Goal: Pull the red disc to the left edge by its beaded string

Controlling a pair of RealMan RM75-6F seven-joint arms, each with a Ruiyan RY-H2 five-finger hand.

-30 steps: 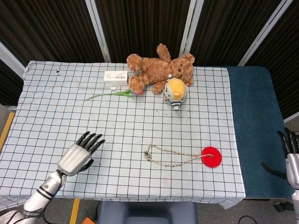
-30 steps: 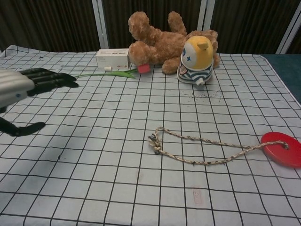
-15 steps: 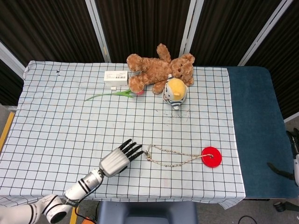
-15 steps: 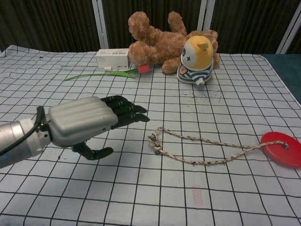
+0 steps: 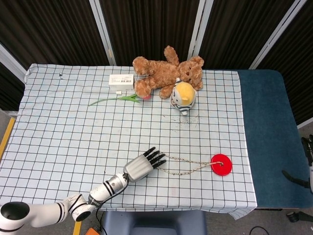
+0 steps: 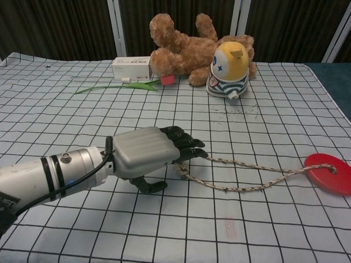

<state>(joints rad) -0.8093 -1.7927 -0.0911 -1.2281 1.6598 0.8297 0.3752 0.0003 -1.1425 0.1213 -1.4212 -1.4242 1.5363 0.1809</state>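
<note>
so far nothing has been pulled, judging by how things lie: the left hand [image 6: 143, 158] hovers low over the near end of the beaded string [image 6: 247, 174], fingers stretched flat and apart, holding nothing. whether the fingertips touch the string's knotted loop i cannot tell; they cover it. the string runs rightward to the red disc [image 6: 329, 172], which sits near the right edge of the checked cloth [image 5: 58, 122], far from the left edge. the grasp and the whole drag are left to do. the right hand [image 5: 308, 166] hangs off beyond the blue table [image 5: 266, 122], too cropped to read its fingers. further back lie a green stem [image 5: 115, 99], a white box [image 5: 121, 81], a round yellow toy [image 5: 183, 95] and a teddy bear [image 5: 164, 73], all well clear of the leftward path.
</note>
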